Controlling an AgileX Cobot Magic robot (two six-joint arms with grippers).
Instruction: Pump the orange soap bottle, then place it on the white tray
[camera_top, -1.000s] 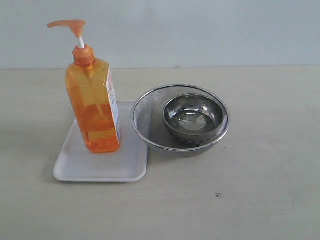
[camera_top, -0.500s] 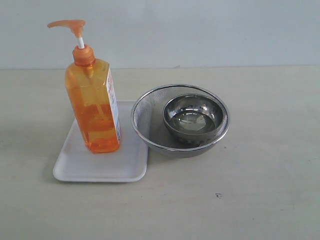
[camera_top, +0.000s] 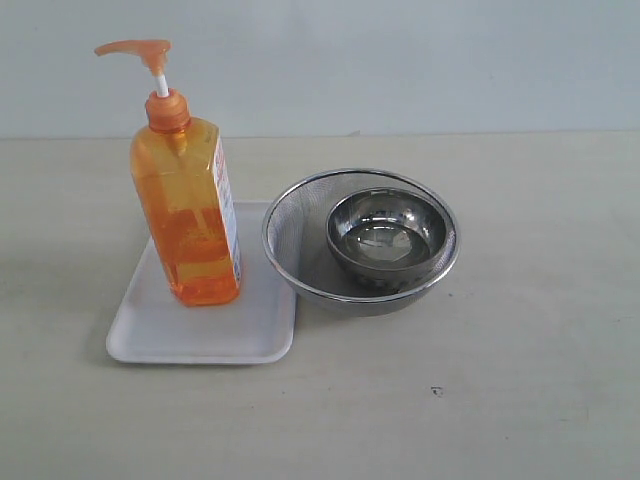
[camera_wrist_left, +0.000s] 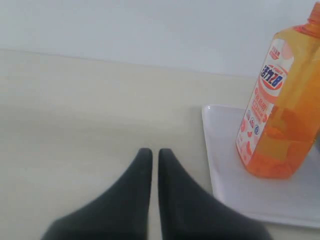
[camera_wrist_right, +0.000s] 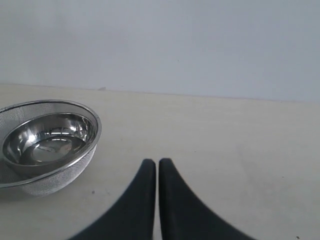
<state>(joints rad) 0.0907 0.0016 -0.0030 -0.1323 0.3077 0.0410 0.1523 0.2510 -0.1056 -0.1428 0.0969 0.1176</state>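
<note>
- Two grippers show only in their own wrist views: the left gripper (camera_wrist_left: 151, 151) and the right gripper (camera_wrist_right: 152, 161) each have jaws nearly pressed together, gripping nothing.
- Exterior view: the white tray (camera_top: 160, 335) lies nearest on the table (camera_top: 520, 350), and the orange soap bottle (camera_top: 187, 215) stands upright on it.
- Just beside the tray, a mesh strainer (camera_top: 290, 215) holds a steel bowl (camera_top: 385, 235).
- Left wrist view catches bottle and tray; right wrist view catches strainer and bowl.
</note>
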